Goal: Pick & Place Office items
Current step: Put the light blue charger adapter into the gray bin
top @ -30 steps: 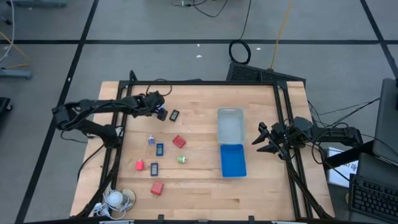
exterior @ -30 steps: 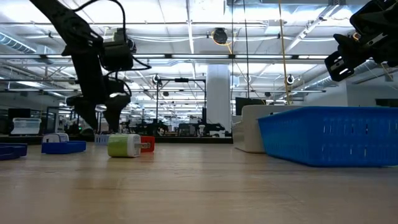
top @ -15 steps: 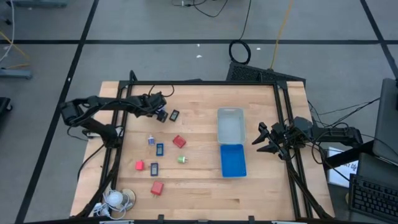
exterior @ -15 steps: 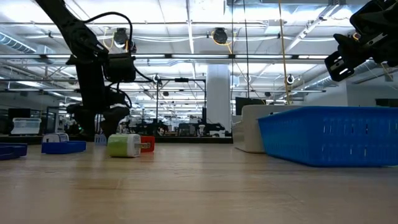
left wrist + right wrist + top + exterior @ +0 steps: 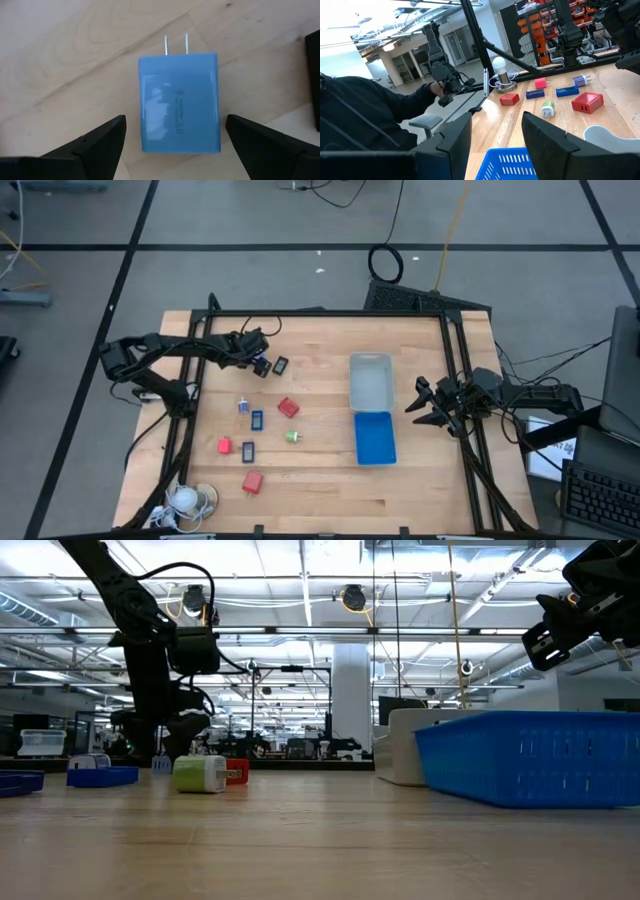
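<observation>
Counter layout, near edge to far edge in the high view: white coiled-cord unit at the near left corner, then a red block, a smaller red block, a dark rectangular piece and a green bit. Blue tray sits right of these, with the clear tray touching its far end. Farther in lie a second dark piece, a light-blue cube and a third red block. Another dark piece lies near the far left

Left end effector is low over the far-left area, just beside that dark piece. Its fingers are spread wide; in the left wrist view a blue plug adapter lies flat on the wood between the fingers, touching neither, prongs pointing away. Nothing obstructs it

Right end effector hangs above the right counter edge, well apart from all items, fingers spread and empty

Compared with one second earlier, the left arm's rear links have shifted toward the counter; the end effector has come down slightly, all items and the right arm are unchanged
</observation>
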Tool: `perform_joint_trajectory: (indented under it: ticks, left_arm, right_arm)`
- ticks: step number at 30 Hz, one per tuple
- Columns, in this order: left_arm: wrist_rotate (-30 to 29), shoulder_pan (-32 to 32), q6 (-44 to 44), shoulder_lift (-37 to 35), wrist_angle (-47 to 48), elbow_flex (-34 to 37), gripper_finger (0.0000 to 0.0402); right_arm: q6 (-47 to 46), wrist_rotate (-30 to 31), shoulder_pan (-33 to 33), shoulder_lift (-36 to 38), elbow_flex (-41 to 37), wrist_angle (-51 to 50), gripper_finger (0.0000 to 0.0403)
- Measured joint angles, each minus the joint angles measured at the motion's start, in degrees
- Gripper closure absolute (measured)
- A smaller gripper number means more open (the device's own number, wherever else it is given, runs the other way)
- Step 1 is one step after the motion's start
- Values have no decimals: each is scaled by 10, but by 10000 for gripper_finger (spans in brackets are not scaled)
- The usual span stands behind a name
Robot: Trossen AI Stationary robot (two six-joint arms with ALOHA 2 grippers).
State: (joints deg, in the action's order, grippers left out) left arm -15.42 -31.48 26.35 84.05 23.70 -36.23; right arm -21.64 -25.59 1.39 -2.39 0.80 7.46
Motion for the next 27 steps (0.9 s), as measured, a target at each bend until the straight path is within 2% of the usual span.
perform_joint_trajectory:
  ticks: [27]
  left_arm:
    - [20, 0, 53, 0, 3, 0, 53]
  right_arm:
    - [0, 0, 0, 0, 0, 0, 238]
